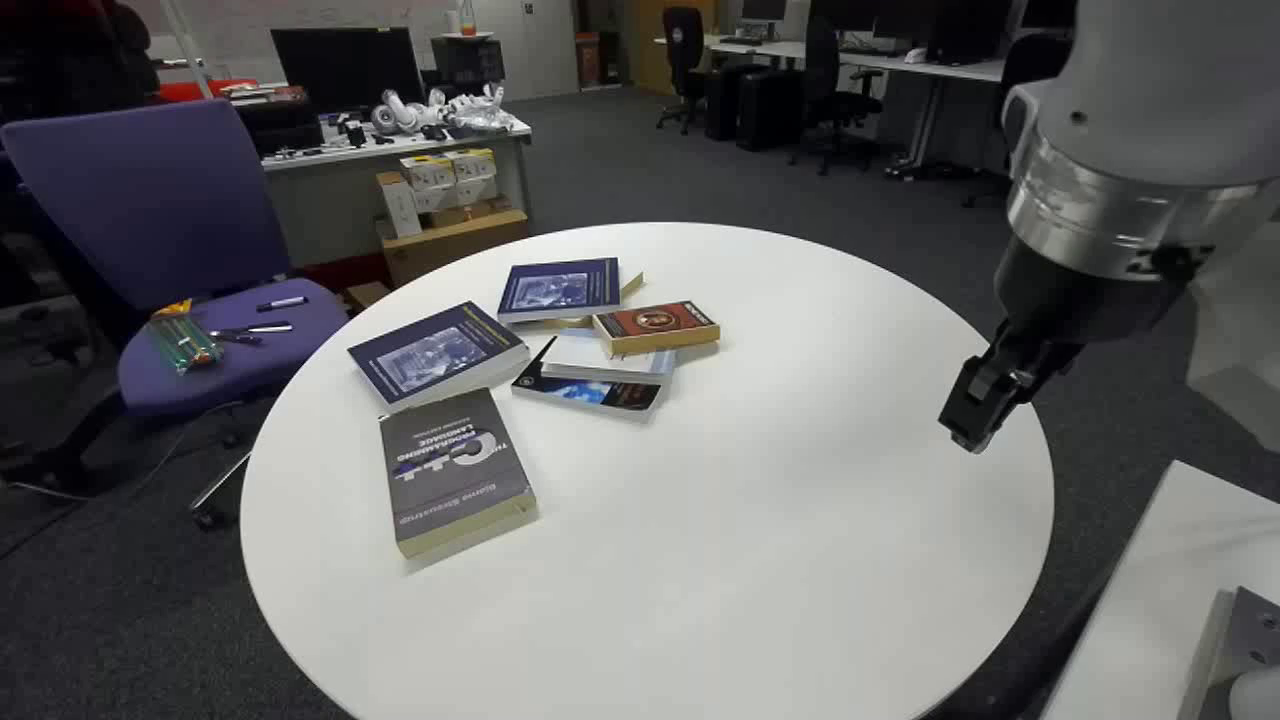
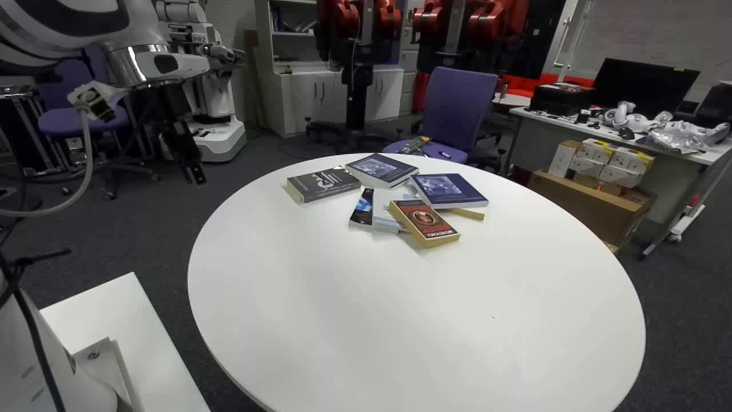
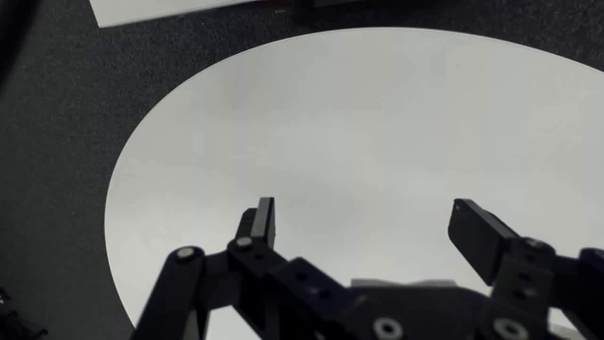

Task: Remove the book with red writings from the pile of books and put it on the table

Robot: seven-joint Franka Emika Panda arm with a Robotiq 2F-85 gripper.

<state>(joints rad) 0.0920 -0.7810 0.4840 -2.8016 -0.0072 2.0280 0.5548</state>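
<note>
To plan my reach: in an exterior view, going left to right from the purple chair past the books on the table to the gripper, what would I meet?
Purple chair → grey C++ book → red-brown book → gripper. The other books overlap these sideways, so I leave them out.
</note>
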